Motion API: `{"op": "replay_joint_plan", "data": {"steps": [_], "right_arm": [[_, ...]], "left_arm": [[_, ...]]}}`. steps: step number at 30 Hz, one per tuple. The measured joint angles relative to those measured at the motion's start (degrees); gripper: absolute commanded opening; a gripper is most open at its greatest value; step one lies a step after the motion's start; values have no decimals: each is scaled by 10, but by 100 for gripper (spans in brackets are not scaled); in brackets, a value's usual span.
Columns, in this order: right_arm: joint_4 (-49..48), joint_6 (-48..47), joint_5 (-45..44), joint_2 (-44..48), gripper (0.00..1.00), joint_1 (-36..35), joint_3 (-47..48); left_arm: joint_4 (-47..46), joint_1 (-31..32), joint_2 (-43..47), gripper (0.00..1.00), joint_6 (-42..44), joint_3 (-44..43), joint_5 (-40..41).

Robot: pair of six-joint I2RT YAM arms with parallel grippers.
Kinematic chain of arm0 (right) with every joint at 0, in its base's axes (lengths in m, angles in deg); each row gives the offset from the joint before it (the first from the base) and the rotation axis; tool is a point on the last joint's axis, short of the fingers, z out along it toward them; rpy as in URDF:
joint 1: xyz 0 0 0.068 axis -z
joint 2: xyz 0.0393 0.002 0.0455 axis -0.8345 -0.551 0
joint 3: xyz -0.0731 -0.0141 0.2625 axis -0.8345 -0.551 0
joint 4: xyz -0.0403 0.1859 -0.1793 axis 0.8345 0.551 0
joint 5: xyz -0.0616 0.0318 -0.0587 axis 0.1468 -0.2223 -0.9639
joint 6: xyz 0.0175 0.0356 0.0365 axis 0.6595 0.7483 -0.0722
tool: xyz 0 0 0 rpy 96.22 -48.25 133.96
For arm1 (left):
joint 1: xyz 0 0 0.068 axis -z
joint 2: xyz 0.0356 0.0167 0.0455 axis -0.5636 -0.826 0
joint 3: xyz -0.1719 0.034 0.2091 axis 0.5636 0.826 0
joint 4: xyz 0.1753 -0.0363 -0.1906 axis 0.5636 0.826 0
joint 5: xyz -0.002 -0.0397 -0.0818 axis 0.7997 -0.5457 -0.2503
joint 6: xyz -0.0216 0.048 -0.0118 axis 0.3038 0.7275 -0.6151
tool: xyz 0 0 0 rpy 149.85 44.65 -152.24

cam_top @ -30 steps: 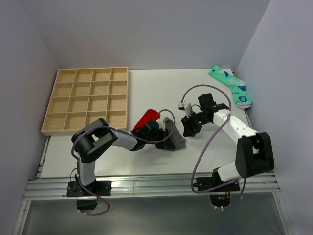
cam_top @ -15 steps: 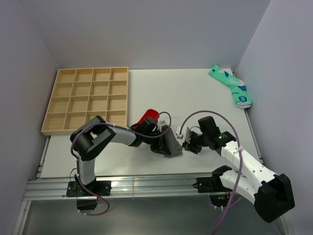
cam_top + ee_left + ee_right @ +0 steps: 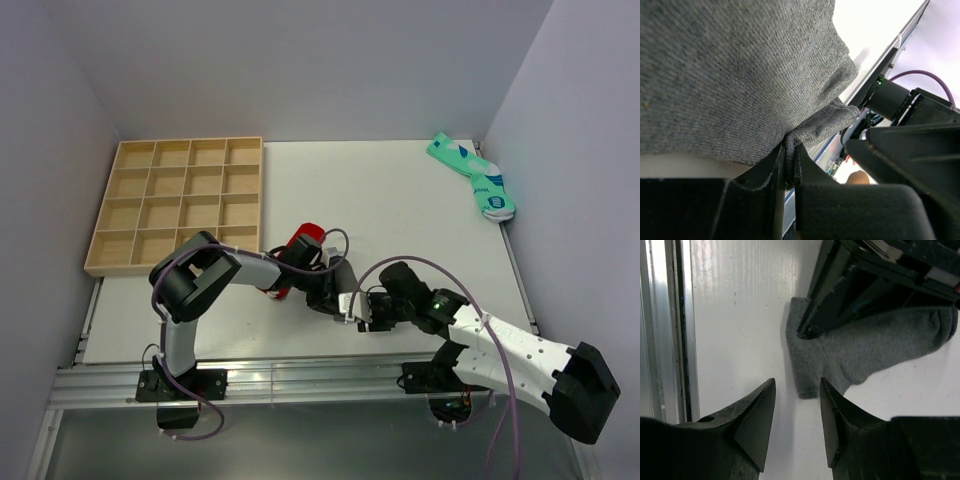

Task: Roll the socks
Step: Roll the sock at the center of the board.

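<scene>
The dark grey sock (image 3: 870,347) lies flat on the white table, and its cuff end points toward my right gripper (image 3: 797,381). That gripper is open, with its tips either side of the cuff corner and nothing between them. My left gripper (image 3: 789,162) is shut on a fold of the grey sock (image 3: 735,75) at its edge. From above, the left gripper (image 3: 333,293) and the right gripper (image 3: 362,306) sit close together near the table's front, over the grey sock (image 3: 345,277). The red sock (image 3: 299,246) lies just behind the left wrist, partly hidden by it.
A wooden compartment tray (image 3: 180,205) sits at the back left. A pair of mint-green patterned socks (image 3: 475,178) lies at the back right corner. The metal rail at the table's front edge (image 3: 665,340) runs close beside my right gripper.
My right arm has swung from the middle right down to the table's front, bringing its open gripper to the grey sock's cuff. The left gripper, still holding the sock, has shifted a little.
</scene>
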Motion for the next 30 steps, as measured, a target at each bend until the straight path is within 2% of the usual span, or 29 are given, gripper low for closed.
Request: {"op": "replay_joint_plan", "data": {"steps": [8,18,25,26,30], "right_arm": [[-47,-1,-42,-25,46,-49,-26],[-124,-14,-85,-76,43,-55,-49],[-153,-14,-94,-112,24,-55,-49],[-156,-12,-94,-116,23,-55,-48],[-160,-2,-92,-119,22,-55,-47]], "left_arm": [[14,-2,-5,0,1,-9,-7],[17,-4,-12,0,3,-15,-17],[14,-4,-11,20,7,-13,-16],[12,-5,-9,25,7,-11,-14],[1,-8,14,36,6,8,9]]}}
